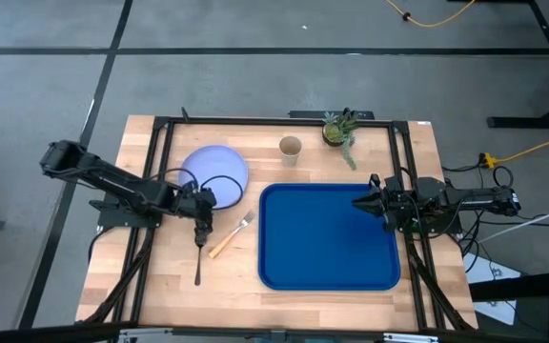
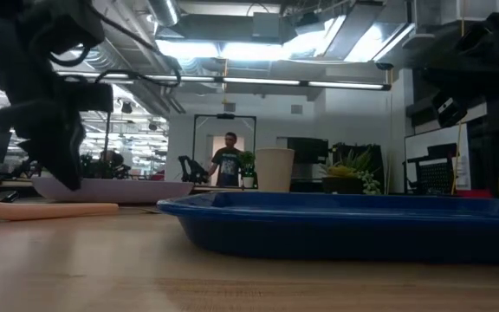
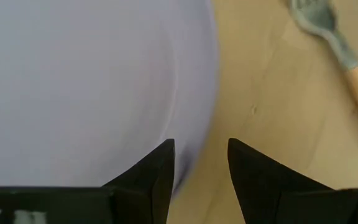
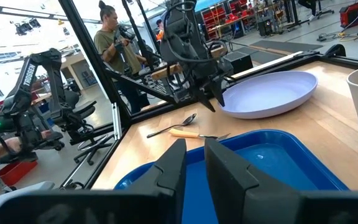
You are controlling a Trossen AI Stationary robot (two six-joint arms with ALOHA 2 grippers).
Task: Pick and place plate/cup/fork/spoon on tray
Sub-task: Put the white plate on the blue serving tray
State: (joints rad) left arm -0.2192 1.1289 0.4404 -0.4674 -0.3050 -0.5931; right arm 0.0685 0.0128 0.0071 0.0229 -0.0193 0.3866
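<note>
The pale plate (image 1: 219, 167) lies flat on the wooden table, left of the blue tray (image 1: 330, 238). My left gripper (image 1: 205, 206) is open and points down at the plate's near rim (image 3: 190, 158), one finger over the plate and one over the table. The fork (image 1: 230, 235) and the dark spoon (image 1: 198, 267) lie on the table just nearer than that gripper. The tan cup (image 1: 290, 148) stands behind the tray. My right gripper (image 4: 194, 163) hovers over the tray's right side, its fingers a narrow gap apart and empty. My left gripper's open fingers (image 3: 160, 168) straddle the plate's near rim from above. I cannot tell whether they touch it. The plate rests flat on the table.
A small green potted plant (image 1: 339, 129) stands at the far edge, right of the cup. Black frame rails (image 1: 160, 162) run along the table's left, far and right sides. A person (image 4: 114, 43) stands in the room beyond the table's left side.
</note>
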